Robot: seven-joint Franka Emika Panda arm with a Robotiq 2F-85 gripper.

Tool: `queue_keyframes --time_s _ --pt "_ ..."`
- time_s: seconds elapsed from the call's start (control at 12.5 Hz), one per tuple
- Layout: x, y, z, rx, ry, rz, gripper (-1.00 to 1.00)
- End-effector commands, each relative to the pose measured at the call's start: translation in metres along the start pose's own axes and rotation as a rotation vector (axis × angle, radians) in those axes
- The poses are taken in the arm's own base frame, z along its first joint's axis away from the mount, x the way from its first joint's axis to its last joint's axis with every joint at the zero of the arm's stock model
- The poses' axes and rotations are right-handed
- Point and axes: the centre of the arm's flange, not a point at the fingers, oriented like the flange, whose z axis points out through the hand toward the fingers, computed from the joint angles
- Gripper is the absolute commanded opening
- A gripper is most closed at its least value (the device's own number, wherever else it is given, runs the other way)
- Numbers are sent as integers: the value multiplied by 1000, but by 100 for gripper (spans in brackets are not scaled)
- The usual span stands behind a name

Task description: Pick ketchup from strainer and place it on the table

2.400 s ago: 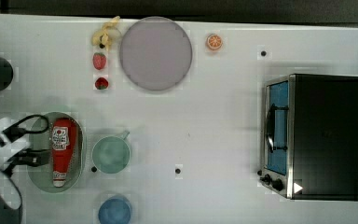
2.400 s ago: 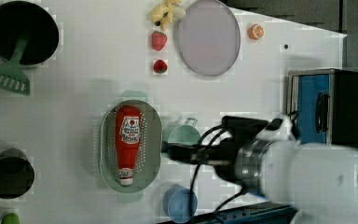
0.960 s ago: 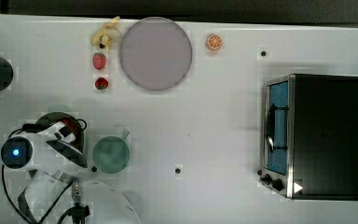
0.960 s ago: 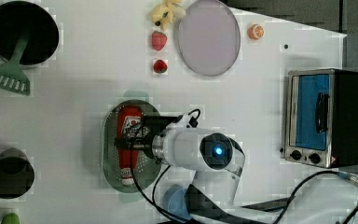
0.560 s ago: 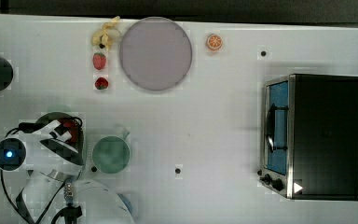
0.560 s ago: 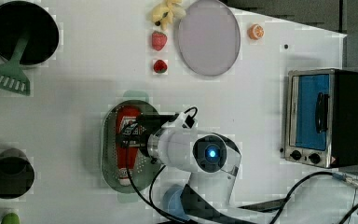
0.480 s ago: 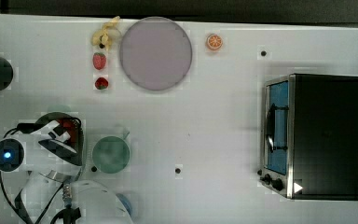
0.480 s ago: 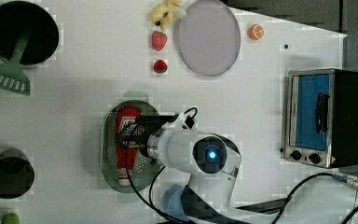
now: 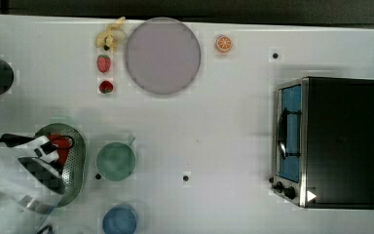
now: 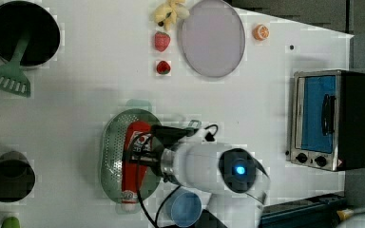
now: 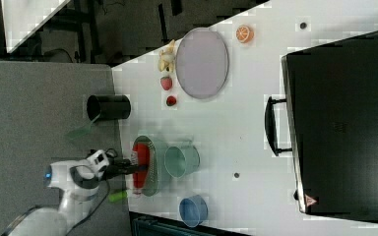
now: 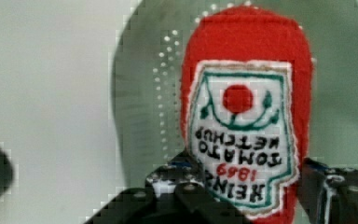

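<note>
The ketchup (image 12: 247,116), a red bottle with a white label, is held just above the pale green strainer (image 12: 140,93). My gripper (image 12: 251,186) is down over the bottle's label, with one finger (image 12: 177,179) pressed against each side, so it is shut on the bottle. In the left view the ketchup (image 10: 134,166) is held above the strainer (image 10: 110,156) with its white cap at the rim, and the gripper (image 10: 145,152) crosses its middle. In the top view the arm hides most of the ketchup (image 9: 60,146) and part of the strainer (image 9: 75,165). White table (image 9: 214,126) lies all around.
A green cup (image 9: 116,161) stands just beside the strainer and a blue cup (image 9: 120,219) near the table edge. Farther off are a grey-lilac plate (image 9: 162,55), two strawberries (image 9: 103,63), a banana (image 9: 109,36), an orange slice (image 9: 223,44) and a toaster oven (image 9: 331,141).
The arm has swung in over the strainer and come down on the bottle. Its fingers have closed in onto the bottle's sides. The bottle no longer lies in the strainer.
</note>
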Motion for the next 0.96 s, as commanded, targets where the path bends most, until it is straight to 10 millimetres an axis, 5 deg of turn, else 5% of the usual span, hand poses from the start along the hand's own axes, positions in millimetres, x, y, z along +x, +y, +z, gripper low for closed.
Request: queue_keyframes --time_s 0.08,0.56,0.96 --pt "18 -5 -76 35 41 -47 13" --pt "64 45 -174 -101 -24 -149 13" --pt "142 137 -244 -98 85 -133 13"
